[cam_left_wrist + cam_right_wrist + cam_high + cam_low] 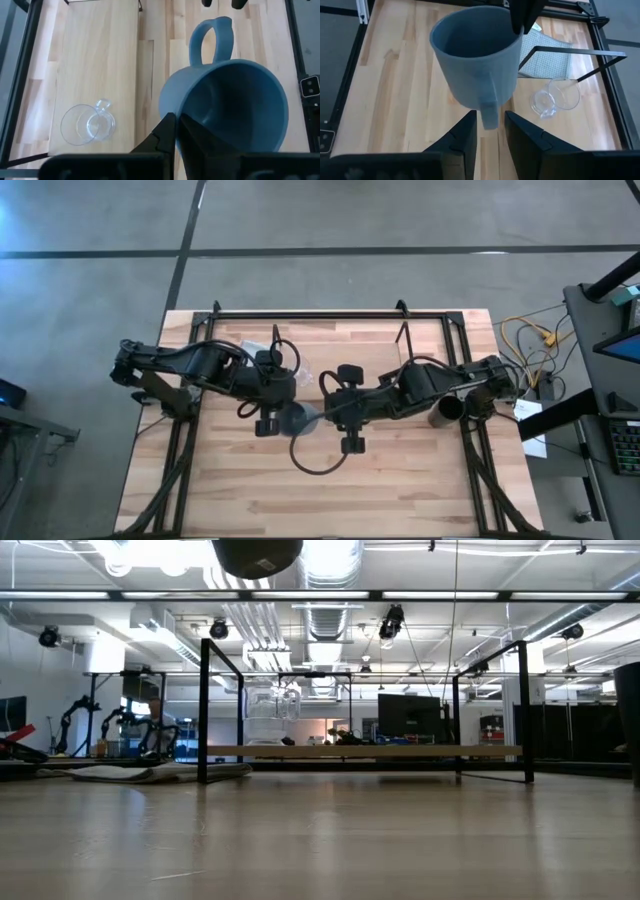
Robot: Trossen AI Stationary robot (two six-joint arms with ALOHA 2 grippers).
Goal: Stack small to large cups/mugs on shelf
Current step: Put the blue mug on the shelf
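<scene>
Overhead, table-level and both close wrist views share the shelf (330, 330).

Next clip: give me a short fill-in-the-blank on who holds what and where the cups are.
1. The left gripper is shut on the rim of the ____ mug.
2. The right gripper is open around the mug's ____.
3. The clear cup sits on the ____.

Missing words: blue-grey; handle; shelf

Clear cup (272, 716) on the wooden shelf (365, 751), grey cloth (160, 773) beside it.
</scene>
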